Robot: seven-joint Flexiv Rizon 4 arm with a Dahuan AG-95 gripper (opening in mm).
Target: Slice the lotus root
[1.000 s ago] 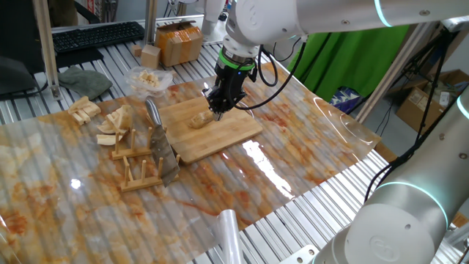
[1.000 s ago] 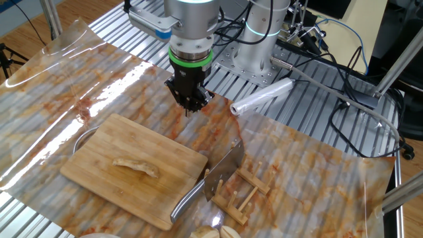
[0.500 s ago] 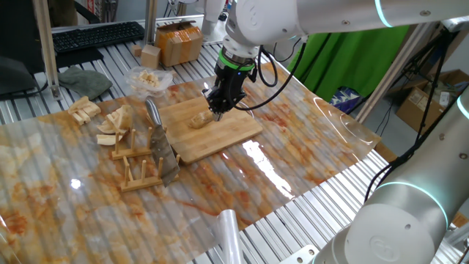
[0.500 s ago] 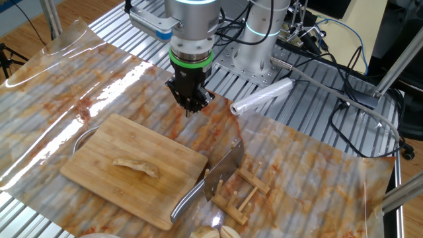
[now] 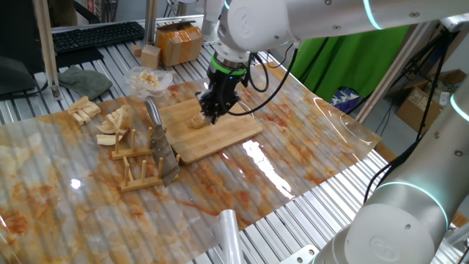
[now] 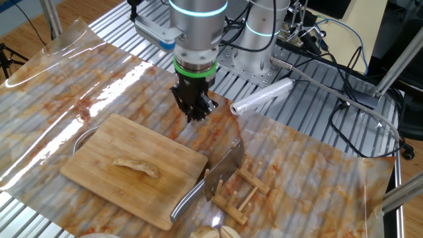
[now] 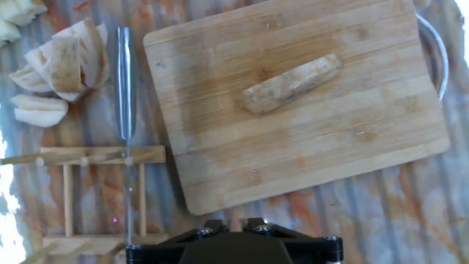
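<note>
Pale beige against the wooden board (image 7: 293, 161), the lotus root (image 7: 292, 83) is lying whole and slantwise near the board's middle, with nothing touching it. The end effector (image 6: 196, 119) is pointing straight down over the board's edge, and its fingers are looking pressed together with nothing between them. The knife (image 7: 123, 81) is sitting in the wooden rack (image 7: 102, 155) just beside the board, with its handle sticking out past the rack. The root is not yet cut, so I am judging the step in hand to be fetching that knife.

To do it well, I am planning to part the fingers before going down and to take the handle at its middle, square across, so the blade is not twisting in the grip. I am also planning to lift straight out of the rack's slots rather than dragging the rack across the slick surface (image 6: 297, 165). The tan wedges (image 7: 62, 66) next to the handle are crowding one side, so I am favouring an approach from directly above.
</note>
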